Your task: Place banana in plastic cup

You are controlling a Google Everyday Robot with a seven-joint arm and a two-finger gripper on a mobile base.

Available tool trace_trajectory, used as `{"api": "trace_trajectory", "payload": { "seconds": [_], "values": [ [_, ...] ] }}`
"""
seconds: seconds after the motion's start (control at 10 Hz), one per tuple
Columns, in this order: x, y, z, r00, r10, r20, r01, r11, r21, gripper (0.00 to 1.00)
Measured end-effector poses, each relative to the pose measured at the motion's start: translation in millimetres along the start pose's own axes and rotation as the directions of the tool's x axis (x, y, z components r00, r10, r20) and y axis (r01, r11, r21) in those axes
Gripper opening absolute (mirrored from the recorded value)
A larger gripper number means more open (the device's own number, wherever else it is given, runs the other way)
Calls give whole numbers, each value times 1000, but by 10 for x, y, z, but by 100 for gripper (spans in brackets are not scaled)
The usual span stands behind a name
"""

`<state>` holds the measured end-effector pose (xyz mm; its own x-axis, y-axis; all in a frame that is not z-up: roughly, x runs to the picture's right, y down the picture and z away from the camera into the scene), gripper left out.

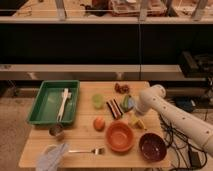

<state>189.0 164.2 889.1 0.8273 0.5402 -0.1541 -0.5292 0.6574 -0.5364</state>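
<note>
Camera view — end effector (132, 115) by banana (137, 123), plastic cup (98, 101) apart.

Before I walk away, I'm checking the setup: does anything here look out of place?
Nothing looks spilled or broken. Only the crumpled cloth at the front-left corner of the table looks untidy. The tool is low by the banana, right of the upright plastic cup.

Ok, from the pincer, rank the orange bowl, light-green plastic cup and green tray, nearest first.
Pincer hangs right of centre, by the small yellow banana.
1. Round orange bowl, just front-left.
2. Light-green translucent plastic cup, further left.
3. Green rectangular tray, far left.
</note>
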Motion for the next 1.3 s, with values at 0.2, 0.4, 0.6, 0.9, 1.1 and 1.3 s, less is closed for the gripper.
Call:
{"api": "trace_trajectory", "payload": {
  "seconds": [0.2,0.4,0.6,0.9,1.1,1.3],
  "values": [
    [13,-13,15,1000,3,-4,-3,1000,-19,47],
    [20,-9,-9,1000,1,-9,-2,1000,-29,26],
    [18,0,-5,1000,-1,-13,1,1000,-31,6],
    [37,21,-58,1000,-5,-11,4,999,-36,0],
    [-15,23,-281,999,-24,21,25,999,-28,0],
    [-136,54,-705,996,-64,69,65,998,-12,0]
  ]
}}
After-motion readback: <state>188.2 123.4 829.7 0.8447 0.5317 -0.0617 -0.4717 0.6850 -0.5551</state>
